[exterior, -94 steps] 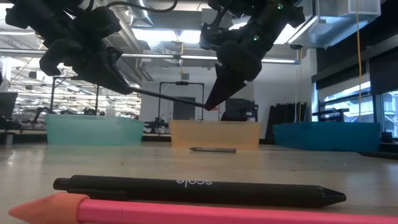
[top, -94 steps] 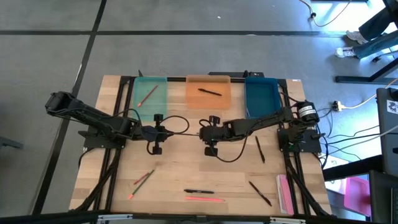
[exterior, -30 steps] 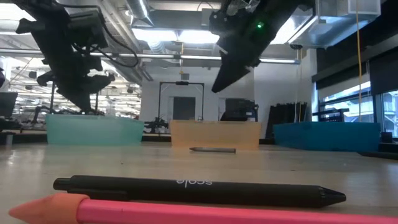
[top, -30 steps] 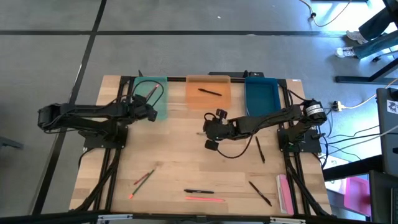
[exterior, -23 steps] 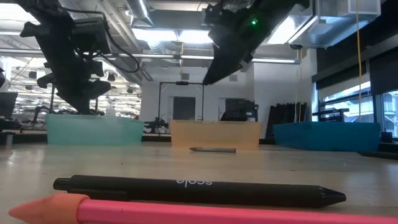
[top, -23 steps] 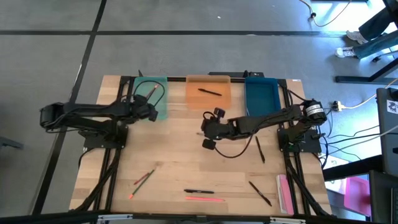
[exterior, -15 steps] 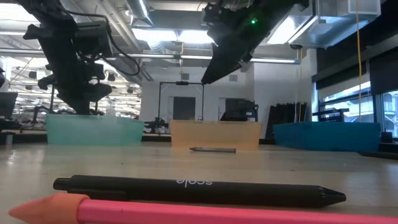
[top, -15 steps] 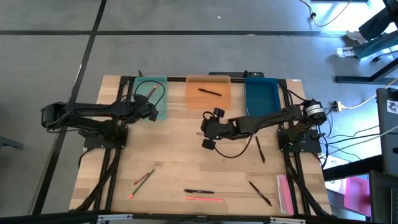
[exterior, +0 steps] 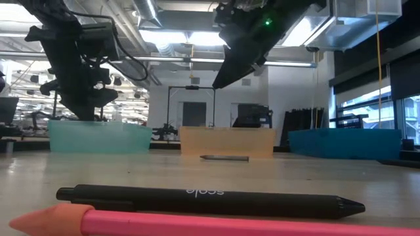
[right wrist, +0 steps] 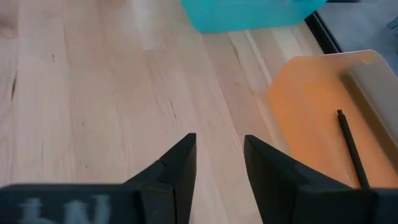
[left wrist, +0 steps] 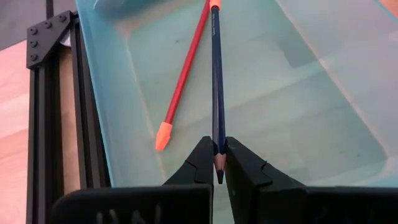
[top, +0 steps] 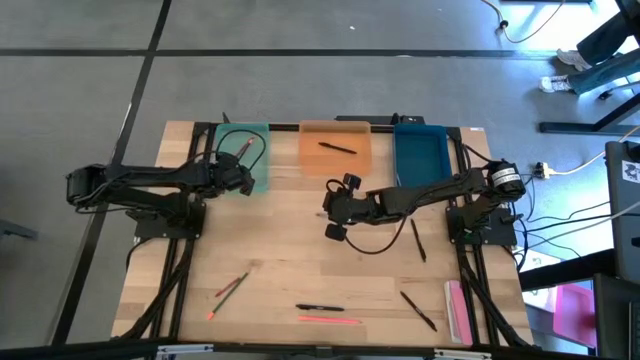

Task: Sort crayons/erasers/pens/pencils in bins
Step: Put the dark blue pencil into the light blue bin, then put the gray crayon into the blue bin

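Left gripper [left wrist: 217,163] pinches a dark blue pencil [left wrist: 215,93] over the shallow teal plastic bin [left wrist: 348,81] at eleven o'clock; released askew, it might land across the rim. Right gripper [right wrist: 217,158] waits open at centre.

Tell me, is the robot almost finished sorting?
Not yet. Done: a red pencil lies in the teal bin and a black pen in the orange bin. In hand: the left gripper holds a dark pencil over the teal bin. Left: several pens and pencils on the table; the blue bin looks empty.
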`<state>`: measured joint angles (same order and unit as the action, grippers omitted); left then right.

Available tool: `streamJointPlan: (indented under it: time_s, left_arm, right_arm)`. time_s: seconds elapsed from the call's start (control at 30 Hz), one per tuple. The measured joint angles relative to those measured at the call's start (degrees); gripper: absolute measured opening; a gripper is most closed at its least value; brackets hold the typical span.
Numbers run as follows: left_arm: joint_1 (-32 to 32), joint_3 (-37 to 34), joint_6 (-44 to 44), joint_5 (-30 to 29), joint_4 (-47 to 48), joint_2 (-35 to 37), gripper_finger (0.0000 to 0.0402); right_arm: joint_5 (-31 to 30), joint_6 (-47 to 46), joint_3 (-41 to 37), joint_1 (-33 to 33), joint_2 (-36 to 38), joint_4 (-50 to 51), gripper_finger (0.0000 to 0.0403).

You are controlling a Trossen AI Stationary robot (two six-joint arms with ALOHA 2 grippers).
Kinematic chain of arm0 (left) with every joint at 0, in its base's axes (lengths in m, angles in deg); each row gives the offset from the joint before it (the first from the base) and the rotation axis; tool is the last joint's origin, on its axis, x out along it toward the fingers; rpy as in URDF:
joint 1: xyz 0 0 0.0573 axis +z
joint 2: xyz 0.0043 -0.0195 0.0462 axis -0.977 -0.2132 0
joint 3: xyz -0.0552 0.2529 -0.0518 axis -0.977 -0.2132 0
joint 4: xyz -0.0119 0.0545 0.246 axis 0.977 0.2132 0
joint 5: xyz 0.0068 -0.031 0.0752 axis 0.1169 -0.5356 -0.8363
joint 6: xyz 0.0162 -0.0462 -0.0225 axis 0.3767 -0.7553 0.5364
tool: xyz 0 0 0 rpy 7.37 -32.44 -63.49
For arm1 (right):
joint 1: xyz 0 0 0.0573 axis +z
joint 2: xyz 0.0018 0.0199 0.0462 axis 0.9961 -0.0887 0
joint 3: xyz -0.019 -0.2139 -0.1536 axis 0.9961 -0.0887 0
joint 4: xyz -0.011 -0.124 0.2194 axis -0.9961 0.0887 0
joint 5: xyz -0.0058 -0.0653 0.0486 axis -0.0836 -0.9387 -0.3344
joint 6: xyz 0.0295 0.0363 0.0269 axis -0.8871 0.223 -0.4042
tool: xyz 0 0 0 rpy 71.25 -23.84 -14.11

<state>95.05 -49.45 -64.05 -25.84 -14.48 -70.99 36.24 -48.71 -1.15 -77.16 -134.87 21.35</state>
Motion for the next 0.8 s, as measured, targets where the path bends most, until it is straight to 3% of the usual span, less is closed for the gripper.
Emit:
streamJointPlan:
  time_s: [0.23, 0.8]
  left_arm:
    - [-0.01, 0.00, -0.04, -0.66, -0.19, 0.00, 0.0015]
    - [-0.02, 0.00, -0.05, -0.94, -0.74, 0.00, 0.0081]
  right_arm:
    - [0.02, 0.00, 0.00, 0.00, 0.00, 0.00, 0.0139]
    - [0.21, -0.17, 0.00, 0.00, 0.00, 0.52, 0.0139]
